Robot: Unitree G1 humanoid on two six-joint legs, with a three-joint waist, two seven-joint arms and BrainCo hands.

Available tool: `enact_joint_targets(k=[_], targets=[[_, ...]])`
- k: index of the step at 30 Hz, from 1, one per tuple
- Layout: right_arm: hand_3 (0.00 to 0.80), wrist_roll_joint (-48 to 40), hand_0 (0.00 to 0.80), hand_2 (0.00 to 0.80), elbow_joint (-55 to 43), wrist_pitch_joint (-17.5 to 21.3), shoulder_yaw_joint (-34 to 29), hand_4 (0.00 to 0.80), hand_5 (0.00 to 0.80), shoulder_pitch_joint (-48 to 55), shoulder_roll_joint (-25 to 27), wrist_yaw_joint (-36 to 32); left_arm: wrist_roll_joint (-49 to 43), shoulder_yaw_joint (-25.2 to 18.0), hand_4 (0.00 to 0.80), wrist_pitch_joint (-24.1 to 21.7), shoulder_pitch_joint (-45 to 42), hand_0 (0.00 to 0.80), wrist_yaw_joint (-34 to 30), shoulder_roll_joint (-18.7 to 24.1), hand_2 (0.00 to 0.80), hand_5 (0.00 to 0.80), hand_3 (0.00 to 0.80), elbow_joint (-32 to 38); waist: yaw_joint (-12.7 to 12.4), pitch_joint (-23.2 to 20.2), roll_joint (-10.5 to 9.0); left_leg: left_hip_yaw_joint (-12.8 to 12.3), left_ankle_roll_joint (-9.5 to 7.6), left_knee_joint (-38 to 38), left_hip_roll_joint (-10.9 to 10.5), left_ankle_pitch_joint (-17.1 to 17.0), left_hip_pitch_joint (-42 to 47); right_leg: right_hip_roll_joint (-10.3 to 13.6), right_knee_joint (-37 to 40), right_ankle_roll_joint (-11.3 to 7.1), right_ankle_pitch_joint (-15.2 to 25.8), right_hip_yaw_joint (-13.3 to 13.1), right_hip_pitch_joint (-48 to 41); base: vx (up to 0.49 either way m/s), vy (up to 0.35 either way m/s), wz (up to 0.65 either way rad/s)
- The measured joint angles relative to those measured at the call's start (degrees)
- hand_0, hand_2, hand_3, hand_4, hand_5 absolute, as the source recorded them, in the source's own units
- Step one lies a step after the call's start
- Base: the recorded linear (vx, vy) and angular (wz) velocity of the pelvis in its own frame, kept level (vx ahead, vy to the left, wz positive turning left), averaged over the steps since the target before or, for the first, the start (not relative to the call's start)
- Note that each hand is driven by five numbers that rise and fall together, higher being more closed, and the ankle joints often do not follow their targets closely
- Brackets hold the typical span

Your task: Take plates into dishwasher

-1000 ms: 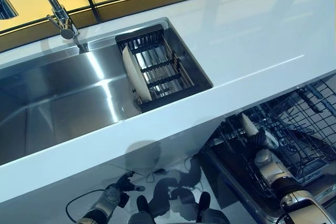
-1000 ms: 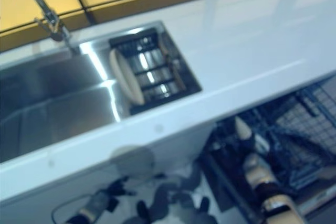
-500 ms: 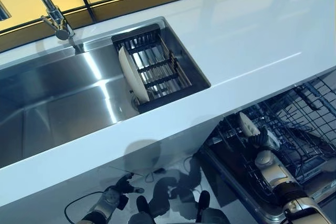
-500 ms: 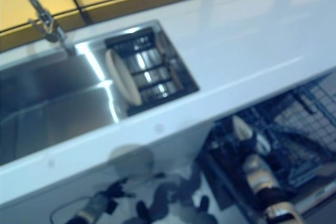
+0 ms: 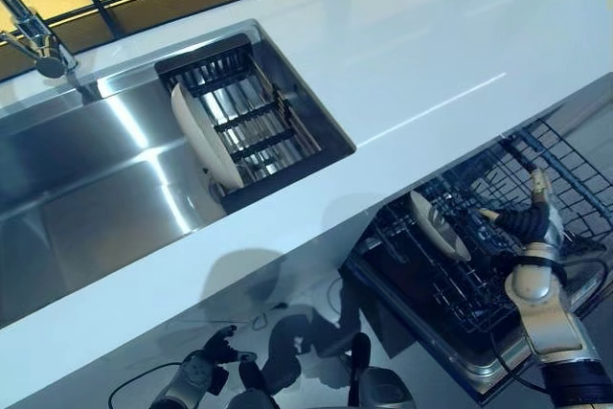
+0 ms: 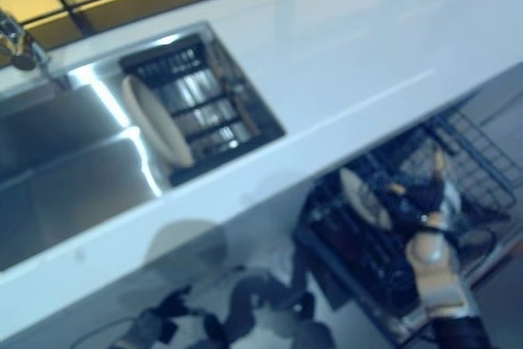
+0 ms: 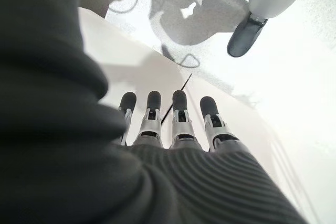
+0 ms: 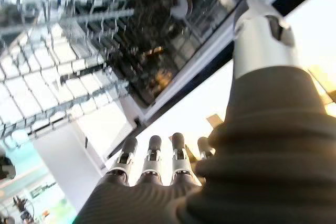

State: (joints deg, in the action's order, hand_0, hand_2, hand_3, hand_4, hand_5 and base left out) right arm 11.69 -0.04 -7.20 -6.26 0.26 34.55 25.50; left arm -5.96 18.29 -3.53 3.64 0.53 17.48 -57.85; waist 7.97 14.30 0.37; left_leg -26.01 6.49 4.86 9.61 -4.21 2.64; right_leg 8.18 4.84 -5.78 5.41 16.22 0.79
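cream plate standing in dishwasher rack, right hand beside it with fingers straight, empty, left hand low, relaxed, second plate in sink rack

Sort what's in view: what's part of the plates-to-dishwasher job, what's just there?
Job:
plate in rack, standing in the dishwasher rack
plate in sink, on edge in the sink basket
right hand, open, above the rack beside that plate
left hand, low by the floor, idle

Just there:
sink
faucet
counter
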Motion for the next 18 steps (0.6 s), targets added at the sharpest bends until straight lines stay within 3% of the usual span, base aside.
enact_joint_targets(k=[3, 9, 18], targets=[[0.0, -6.05, 0.0, 0.0, -2.45, 1.35, -2.24, 0.0, 0.0, 1.35, 0.01, -1.58, 0.01, -1.13, 0.0, -0.22, -0.46, 0.0, -0.01, -0.25, 0.0, 0.0, 0.0, -0.16, 0.8, 0.04, -0.08, -1.36, 0.09, 0.02, 0.0, 0.08, 0.92, -0.08, 0.0, 0.0, 0.0, -0.92, -0.22, 0.055, 0.051, -0.15], [0.0, -32.08, 0.0, 0.0, -3.5, 5.74, -4.49, 0.0, 0.0, 3.23, -3.88, -8.26, 0.23, -1.54, 0.0, -0.74, -0.51, 0.0, 0.03, -0.91, 0.0, 0.0, 0.0, -1.44, 2.34, -0.21, -0.55, -2.69, 0.69, 0.05, 0.06, 0.55, 2.38, -0.18, -0.03, -0.07, 0.08, -1.83, -0.9, 0.08, 0.074, -0.1], [0.0, -42.97, 0.0, 0.0, -17.51, 17.12, -7.43, 0.0, 0.0, 1.94, -4.14, -14.03, 1.27, -1.52, 0.0, 0.17, -1.71, 0.0, 0.74, -1.1, 0.0, 0.0, 0.0, -3.03, 2.16, -3.91, -2.92, -3.64, 1.15, 0.11, -0.29, 0.9, 3.67, 0.25, -0.08, -0.27, 0.24, -2.52, -1.73, 0.089, 0.13, -0.03]])
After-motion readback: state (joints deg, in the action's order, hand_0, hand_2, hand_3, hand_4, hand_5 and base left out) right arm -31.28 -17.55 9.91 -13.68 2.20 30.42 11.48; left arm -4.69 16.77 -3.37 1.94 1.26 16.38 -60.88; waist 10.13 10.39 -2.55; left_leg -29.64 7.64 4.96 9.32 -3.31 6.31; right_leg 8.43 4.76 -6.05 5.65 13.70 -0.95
